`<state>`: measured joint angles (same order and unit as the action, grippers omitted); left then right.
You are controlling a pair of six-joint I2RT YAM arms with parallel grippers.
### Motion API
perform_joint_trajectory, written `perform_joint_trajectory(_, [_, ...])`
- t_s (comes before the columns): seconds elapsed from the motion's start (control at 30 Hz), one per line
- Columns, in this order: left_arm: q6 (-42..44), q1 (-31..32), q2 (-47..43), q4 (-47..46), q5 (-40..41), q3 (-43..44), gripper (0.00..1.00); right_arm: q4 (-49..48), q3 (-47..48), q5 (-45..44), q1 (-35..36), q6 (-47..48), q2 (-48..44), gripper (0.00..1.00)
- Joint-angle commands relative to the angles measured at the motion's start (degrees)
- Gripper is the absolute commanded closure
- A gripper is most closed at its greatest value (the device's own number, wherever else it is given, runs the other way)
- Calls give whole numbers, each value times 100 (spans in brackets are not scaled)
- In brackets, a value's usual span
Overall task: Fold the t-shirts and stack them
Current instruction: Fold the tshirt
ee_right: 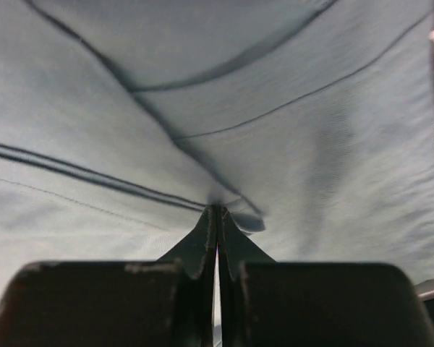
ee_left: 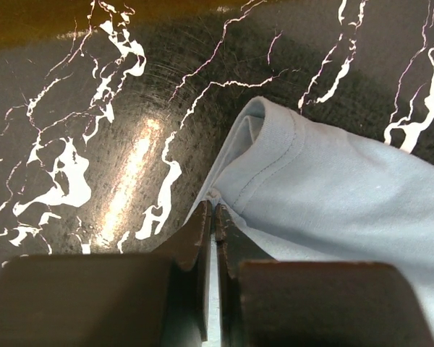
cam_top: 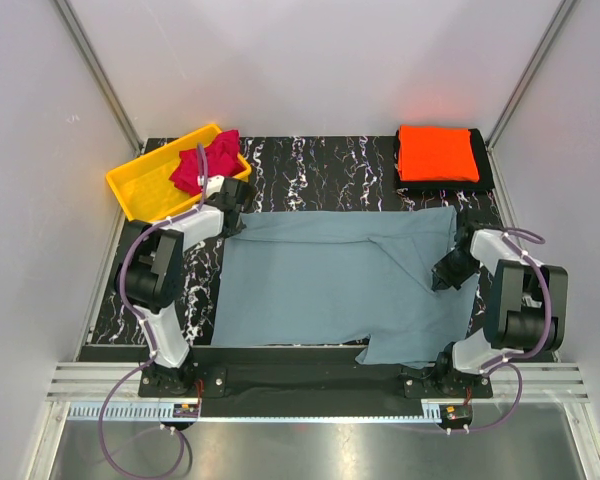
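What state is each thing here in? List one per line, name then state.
grey-blue t-shirt: spread out on the table, right part folded over.
orange t-shirt: folded, lying flat.
crimson t-shirt: crumpled in the yellow bin.
yellow bin: upright, open.
left gripper: shut on grey-blue t-shirt.
right gripper: shut on grey-blue t-shirt.

Both arms bent, reaching forward. Left end effector and right end effector each pinched tight on grey-blue t-shirt.
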<state>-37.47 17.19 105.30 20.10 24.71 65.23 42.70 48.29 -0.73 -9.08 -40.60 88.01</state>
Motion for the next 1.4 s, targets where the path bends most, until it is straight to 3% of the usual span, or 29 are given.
perform_joint_trajectory(0.0, [99, -23, -114, 99, 61, 95, 79, -16, 13, -568, -111, -1, -379, 100])
perform_joint_trajectory(0.03, [152, -31, -175, 134, 34, 165, 72, -7, 22, -586, -111, 8, -442, 100])
perform_joint_trajectory(0.23, [995, -189, -607, 196, -465, 481, 58, 37, 5, -806, -120, 131, -653, 100])
perform_joint_trajectory(0.47, [2208, -663, -378, -13, -2370, 623, 52, -25, -30, -877, -208, 298, -556, 100])
perform_joint_trajectory(0.77, [2675, -717, 8, -208, -2735, 921, 51, -148, 22, -683, -208, 351, -724, 100])
perform_joint_trajectory(1.0, [2789, -735, 439, -85, -2673, 1149, 55, -130, 13, -472, -252, 272, -548, 100])
perform_joint_trajectory(1.07, [2833, -726, 527, -76, -2551, 1211, 60, -104, 13, -411, -304, 237, -600, 95])
perform_joint_trajectory(1.13, [2851, -726, 580, -85, -2541, 1360, 68, -112, 31, -401, -305, 245, -627, 95])
perform_joint_trajectory(1.17, [2851, -735, 606, -85, -2533, 1421, 79, -113, 40, -480, -313, 272, -583, 95])
perform_joint_trajectory(1.2, [2851, -726, 667, -76, -2524, 1544, 83, -104, 49, -507, -322, 289, -539, 100])
perform_joint_trajectory(1.27, [2833, -726, 746, -85, -2489, 1659, 95, -113, 22, -603, -366, 298, -391, 100])
perform_joint_trajectory(1.37, [2763, -735, 834, -67, -2314, 1817, 100, -139, -74, -787, -471, 324, -328, 100])
